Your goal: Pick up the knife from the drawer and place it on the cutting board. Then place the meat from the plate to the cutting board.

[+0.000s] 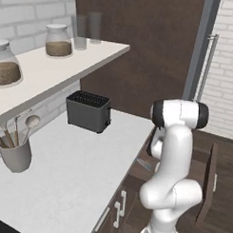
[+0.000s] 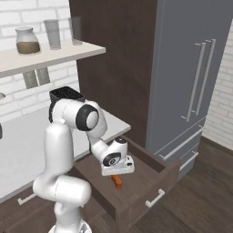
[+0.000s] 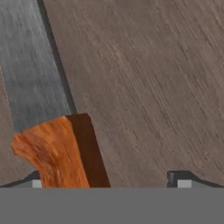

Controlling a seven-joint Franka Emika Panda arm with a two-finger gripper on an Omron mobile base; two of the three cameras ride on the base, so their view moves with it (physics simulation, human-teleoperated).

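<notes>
Left base view has the white arm bent down beside the toaster's counter, right base view shows the gripper lowered into the pulled-out drawer just above the knife, and hand view shows spread fingertips with the knife's orange handle by the left one.

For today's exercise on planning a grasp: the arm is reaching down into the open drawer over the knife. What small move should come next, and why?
Probably slide the gripper sideways toward the handle. In the hand view the jaws stand open just above the drawer floor, but the knife lies off-centre, its orange handle beside one fingertip rather than midway between them. Centring first should let the jaws close squarely on it.
</notes>
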